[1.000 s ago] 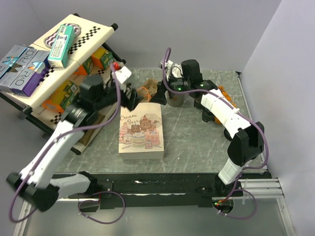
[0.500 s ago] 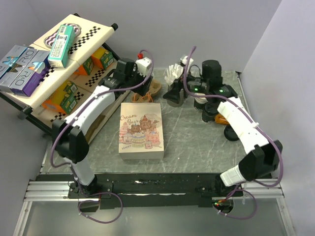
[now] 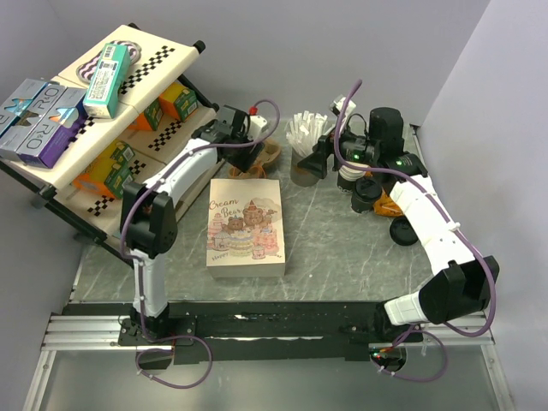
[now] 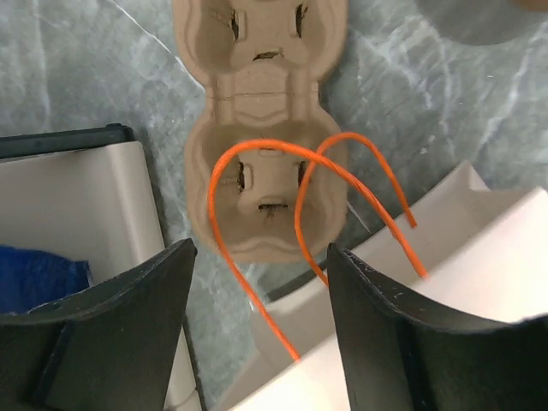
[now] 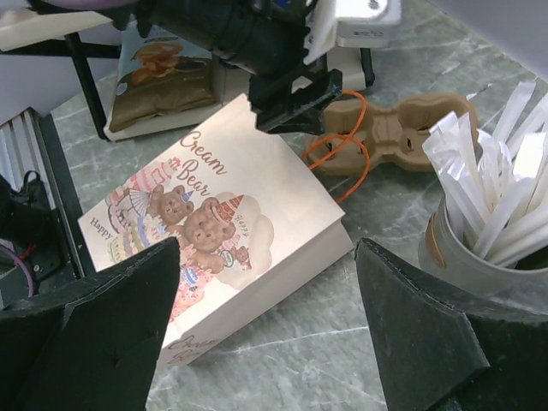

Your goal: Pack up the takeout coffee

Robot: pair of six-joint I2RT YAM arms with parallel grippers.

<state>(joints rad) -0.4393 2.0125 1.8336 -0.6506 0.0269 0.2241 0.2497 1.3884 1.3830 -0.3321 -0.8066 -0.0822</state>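
Left gripper (image 4: 261, 255) is open, nothing between the jaws. It hangs over one cell of the cardboard cup carrier (image 4: 257, 94). The orange bag handles (image 4: 257, 142) loop across that cell.

Right gripper (image 5: 267, 248) is also wide open and empty, above the desk (image 3: 342, 248). The paper bag (image 5: 214, 231) lies flat in front of it, bear print up. The cup of white stirrers (image 5: 467, 248) is just to one side.

Takeout coffee (image 3: 366, 195) stands at the back right of the desk, beside the stack of white cups (image 3: 347, 175) and close under the right forearm, apart from the bag. The loose black lid (image 3: 402, 231) lies nearer the front.
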